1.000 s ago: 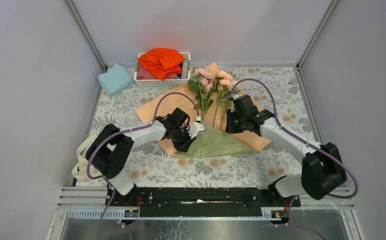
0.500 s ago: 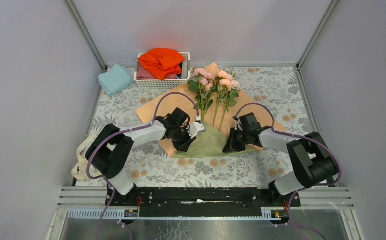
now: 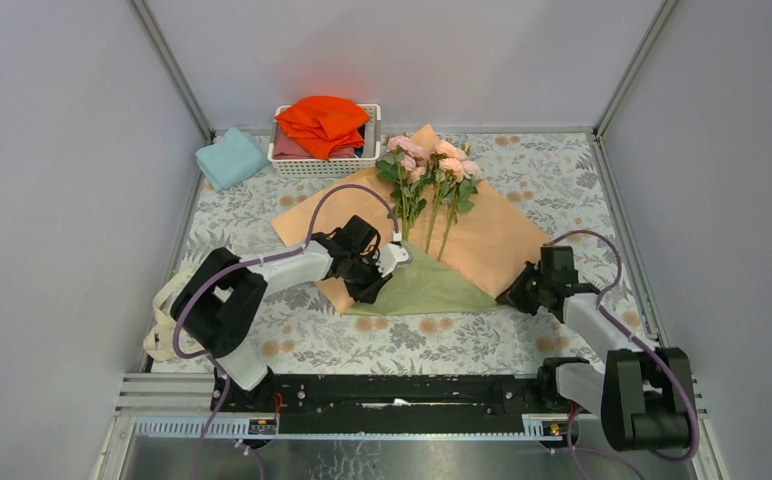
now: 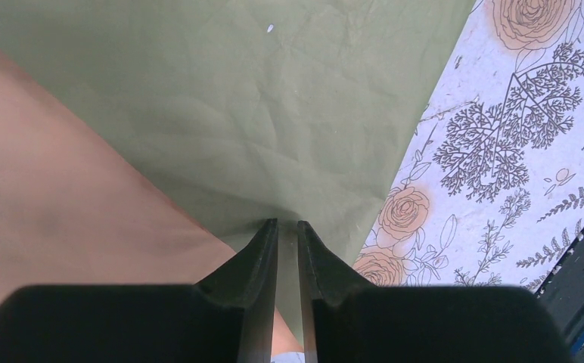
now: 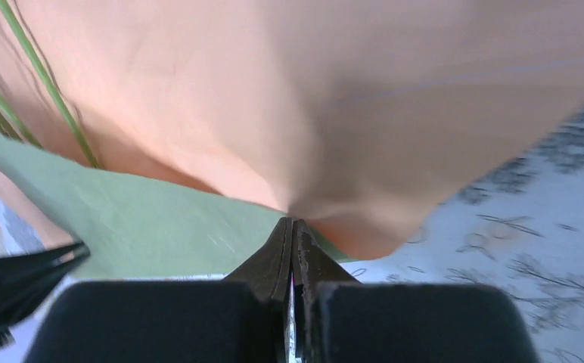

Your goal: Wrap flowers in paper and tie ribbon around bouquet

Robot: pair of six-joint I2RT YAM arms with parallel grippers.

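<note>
Top external view: a table under a grey-and-tan floral-print cloth [image 3: 562, 170] holds a large thin square sheet of paper [image 3: 492, 240], peach face up, its near corner folded over to show olive green. A handful of pale pink rose-like flowers on thin green stems [image 3: 432, 190] lies on the paper, beyond and between the two grippers, stems pointing back towards them. The left gripper [image 3: 390, 266] is pressing on the green flap, which lies nearly flat under its nearly closed jaws. The right gripper [image 3: 510, 296], jaws pressed together, seems to pinch the paper's peach right corner, though its wrist view is blurred. To wrap well, one side should probably lift and roll across the stems, low and slow, while the other holds the sheet taut without tearing it.
</note>
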